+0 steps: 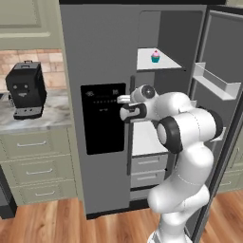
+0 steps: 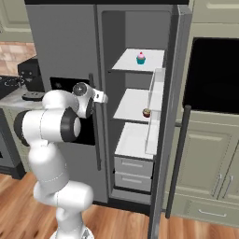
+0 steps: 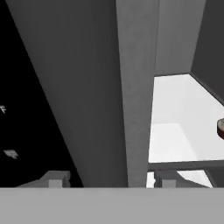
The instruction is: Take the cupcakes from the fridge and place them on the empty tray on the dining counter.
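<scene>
Here the tall grey double-door fridge [image 2: 70, 51] stands with its right door swung open. A tiny cupcake with teal wrapper and pink frosting [image 2: 141, 58] sits on the fridge's top white shelf [image 2: 128, 63]; a second, darker cupcake [image 2: 146, 112] rests on the shelf below. The hand [image 3: 105, 179] is at the closed left door's inner edge, beside the black dispenser panel [image 1: 102, 118]; its fingers stand apart, holding nothing.
</scene>
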Motion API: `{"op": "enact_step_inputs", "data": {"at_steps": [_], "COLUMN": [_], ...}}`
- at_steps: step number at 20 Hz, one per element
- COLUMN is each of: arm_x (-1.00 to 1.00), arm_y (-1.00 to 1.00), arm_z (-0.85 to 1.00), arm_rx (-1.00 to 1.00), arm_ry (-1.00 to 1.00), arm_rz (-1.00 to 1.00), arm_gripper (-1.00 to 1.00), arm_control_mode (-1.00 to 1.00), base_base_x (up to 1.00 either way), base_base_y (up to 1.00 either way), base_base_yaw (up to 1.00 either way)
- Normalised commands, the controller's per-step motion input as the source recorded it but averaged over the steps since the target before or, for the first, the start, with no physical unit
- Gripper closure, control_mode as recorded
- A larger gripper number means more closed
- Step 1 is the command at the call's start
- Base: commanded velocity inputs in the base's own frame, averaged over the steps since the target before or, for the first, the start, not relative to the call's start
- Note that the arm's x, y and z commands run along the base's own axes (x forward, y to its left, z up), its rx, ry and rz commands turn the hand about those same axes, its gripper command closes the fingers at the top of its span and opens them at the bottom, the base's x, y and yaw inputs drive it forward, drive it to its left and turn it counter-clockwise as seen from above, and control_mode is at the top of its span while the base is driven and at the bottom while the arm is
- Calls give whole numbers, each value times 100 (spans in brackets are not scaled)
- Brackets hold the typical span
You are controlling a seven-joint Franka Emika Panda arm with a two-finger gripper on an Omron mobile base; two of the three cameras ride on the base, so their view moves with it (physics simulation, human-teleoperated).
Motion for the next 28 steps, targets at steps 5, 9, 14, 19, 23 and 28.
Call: {"op": "enact_step_inputs", "data": {"at_steps": [5,9,14,19,23,28], "arm_x": [1,-55,-69,-65,-63,-59], "arm_y": [24,23,31,48,44,64], "arm_z": [0,0,0,0,0,-5], "arm_rx": [0,0,-1,0,0,0], "arm_ry": [14,16,22,26,20,21], "arm_rz": [0,0,0,0,0,0], "arm_gripper": [100,100,100,100,100,100], "arm_control_mode": [-100,-100,-100,-100,-100,-100], "base_base_x": [0,0,0,0,0,0], "base_base_y": [0,0,0,0,0,0], "base_base_yaw": [0,0,0,0,0,0]}}
